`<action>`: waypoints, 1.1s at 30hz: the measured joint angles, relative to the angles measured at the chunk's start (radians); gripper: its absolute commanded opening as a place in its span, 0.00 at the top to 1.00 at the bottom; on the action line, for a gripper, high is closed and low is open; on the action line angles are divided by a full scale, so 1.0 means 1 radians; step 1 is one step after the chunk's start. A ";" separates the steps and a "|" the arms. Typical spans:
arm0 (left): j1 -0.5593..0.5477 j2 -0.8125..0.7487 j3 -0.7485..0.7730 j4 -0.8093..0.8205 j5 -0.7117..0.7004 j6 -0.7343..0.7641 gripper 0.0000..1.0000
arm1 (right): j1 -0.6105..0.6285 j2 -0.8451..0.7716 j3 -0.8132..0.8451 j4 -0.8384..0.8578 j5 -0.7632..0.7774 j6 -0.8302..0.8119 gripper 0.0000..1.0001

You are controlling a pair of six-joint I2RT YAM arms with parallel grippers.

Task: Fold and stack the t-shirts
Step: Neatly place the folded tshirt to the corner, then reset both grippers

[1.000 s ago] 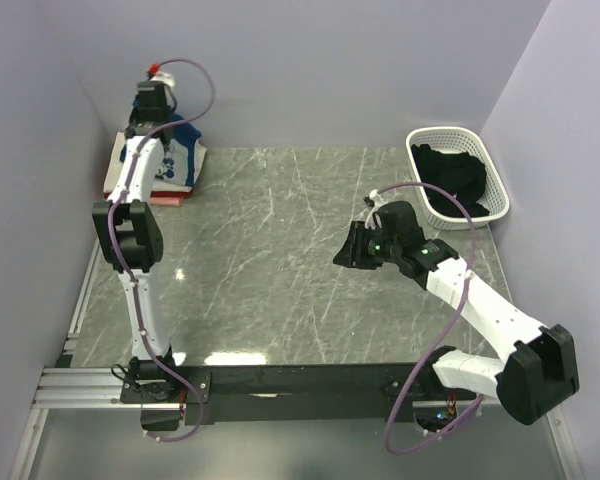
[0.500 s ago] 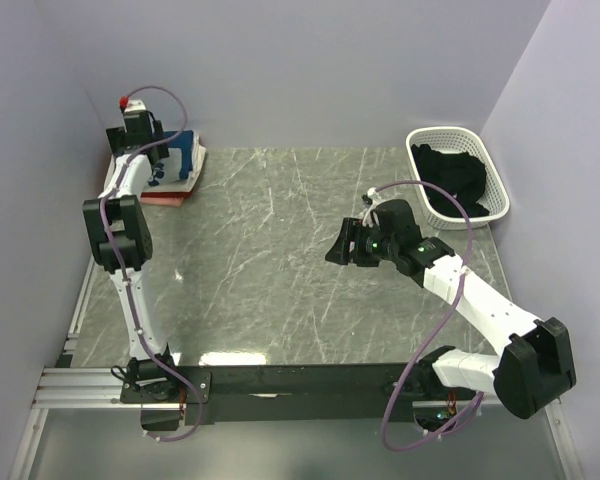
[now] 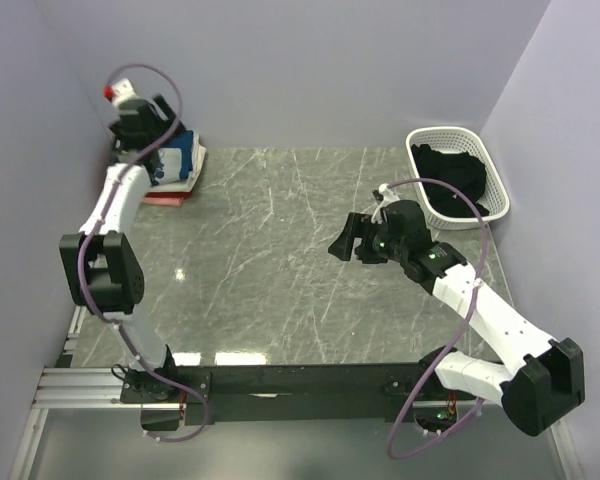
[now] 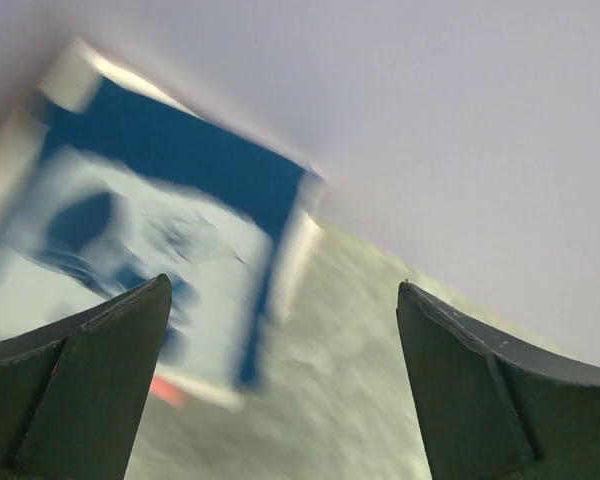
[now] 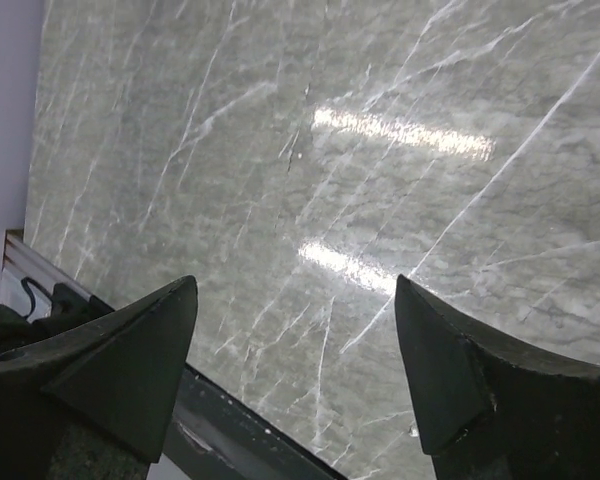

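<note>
A folded navy blue t-shirt [image 3: 180, 158] with a white print tops the stack at the far left of the table, over a cream one and a red one [image 3: 166, 198]. My left gripper [image 3: 155, 140] hovers above that stack, open and holding nothing. In the left wrist view the navy t-shirt [image 4: 170, 190] is blurred, above and left of the open left gripper [image 4: 280, 295]. A black t-shirt [image 3: 452, 178] lies in the basket. My right gripper [image 3: 348, 243] hangs open over the middle of the table; in the right wrist view the right gripper [image 5: 295, 285] has only marble between its fingers.
The white lattice basket [image 3: 496, 190] stands at the back right corner. Grey marble table [image 3: 270, 260] runs between the arms. Lilac walls close in the left, back and right sides. A black rail [image 5: 250, 425] runs along the near edge.
My left gripper has opened, let go of the navy t-shirt and lifted up and back from the stack. The right gripper has opened wider, staying in about the same place.
</note>
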 measured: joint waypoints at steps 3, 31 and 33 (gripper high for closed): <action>-0.115 -0.095 -0.178 0.020 0.029 -0.080 0.01 | 0.000 -0.019 0.001 -0.006 0.033 0.004 0.10; -0.995 -0.600 -0.938 0.134 -0.110 -0.394 0.01 | -0.012 -0.295 -0.127 -0.071 0.304 0.019 0.08; -0.995 -0.624 -0.935 0.125 -0.126 -0.387 0.01 | -0.012 -0.297 -0.136 -0.073 0.317 0.020 0.08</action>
